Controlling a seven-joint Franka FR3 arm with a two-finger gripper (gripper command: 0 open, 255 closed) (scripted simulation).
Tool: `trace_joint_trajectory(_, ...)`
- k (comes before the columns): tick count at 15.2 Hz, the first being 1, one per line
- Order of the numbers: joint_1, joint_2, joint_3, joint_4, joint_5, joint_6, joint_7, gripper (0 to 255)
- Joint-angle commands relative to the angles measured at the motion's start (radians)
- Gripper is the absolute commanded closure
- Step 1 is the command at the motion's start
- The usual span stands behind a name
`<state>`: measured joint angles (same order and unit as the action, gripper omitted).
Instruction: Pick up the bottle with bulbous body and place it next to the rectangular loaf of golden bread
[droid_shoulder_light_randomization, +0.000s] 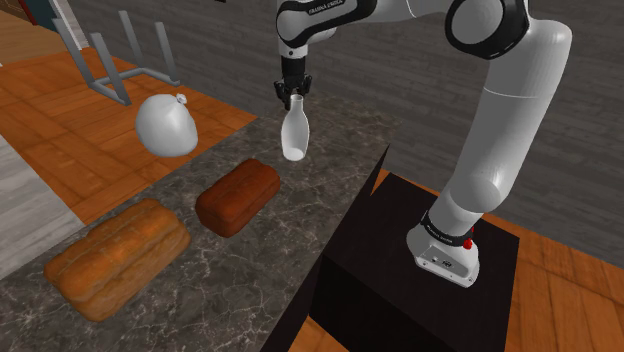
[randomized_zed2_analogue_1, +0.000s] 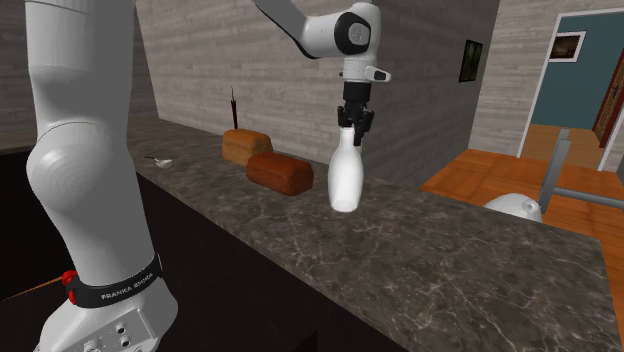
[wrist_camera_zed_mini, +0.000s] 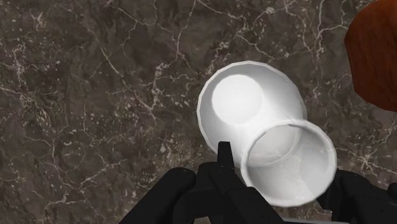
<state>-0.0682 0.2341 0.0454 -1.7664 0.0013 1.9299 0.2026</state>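
Over the dark marbled tabletop (droid_shoulder_light_randomization: 250, 270), the black claw (droid_shoulder_light_randomization: 291, 97) points down and is closed around the narrow neck of a white bottle (droid_shoulder_light_randomization: 293, 135), one finger on each side. The bottle widens toward its base and hangs a little tilted. Whether the base touches the stone or sits just above it cannot be told. In the wrist view the bottle (wrist_camera_zed_mini: 248, 102) shows from above, its open mouth between the fingers (wrist_camera_zed_mini: 165, 194) and its base offset from the neck.

A reddish-brown loaf (droid_shoulder_light_randomization: 237, 195) lies near the bottle, toward the shoulder view's lower left. The rectangular golden loaf (droid_shoulder_light_randomization: 115, 255) lies just beyond the brown one, well apart from the bottle. In the second exterior view the bottle (randomized_zed2_analogue_1: 347, 175) stands to the right of the brown loaf (randomized_zed2_analogue_1: 280, 172), with the golden loaf (randomized_zed2_analogue_1: 240, 145) behind that.

Beyond the tabletop's edge, over the wooden floor (droid_shoulder_light_randomization: 70, 150), sits a round white vessel (droid_shoulder_light_randomization: 165, 125) with a small spout, near grey metal legs (droid_shoulder_light_randomization: 120, 60). The arm rises from a black stand (droid_shoulder_light_randomization: 400, 270).
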Motion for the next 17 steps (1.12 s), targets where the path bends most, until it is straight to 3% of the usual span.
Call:
trace_joint_trajectory(1,0.0,-0.005,0.0,0.015,0.0,-0.02,0.0,255)
trace_joint_trajectory(17,0.0,-0.031,0.001,0.195,0.001,-0.226,0.001,255)
